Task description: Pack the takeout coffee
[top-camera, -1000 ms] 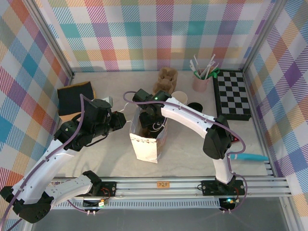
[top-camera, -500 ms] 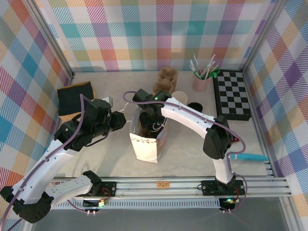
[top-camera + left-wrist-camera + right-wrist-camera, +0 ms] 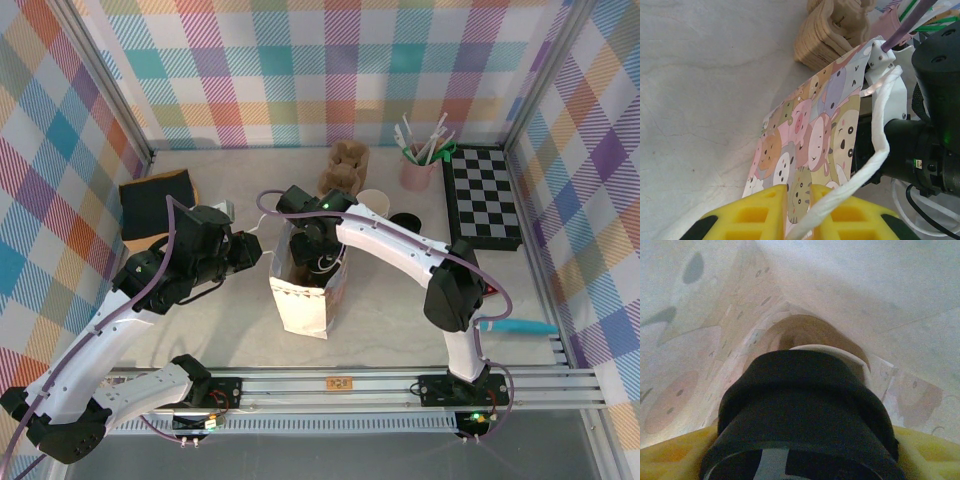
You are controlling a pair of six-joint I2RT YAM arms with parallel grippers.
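Observation:
A paper bag printed with cartoon animals stands upright mid-table. My left gripper is shut on its white rope handle. In the left wrist view the bag wall lies beyond the yellow fingers of the left gripper, and the white rope handle crosses the right finger. My right gripper reaches down into the bag's mouth. Inside, the takeout coffee, with its black lid and white rim, sits between the right gripper's yellow fingers, and the right gripper is shut on it.
Behind the bag are a stack of brown pulp cup carriers, a stack of white cups and a loose black lid. A pink cup of straws and a checkerboard lie back right. A black pad lies at left, a teal tool at right.

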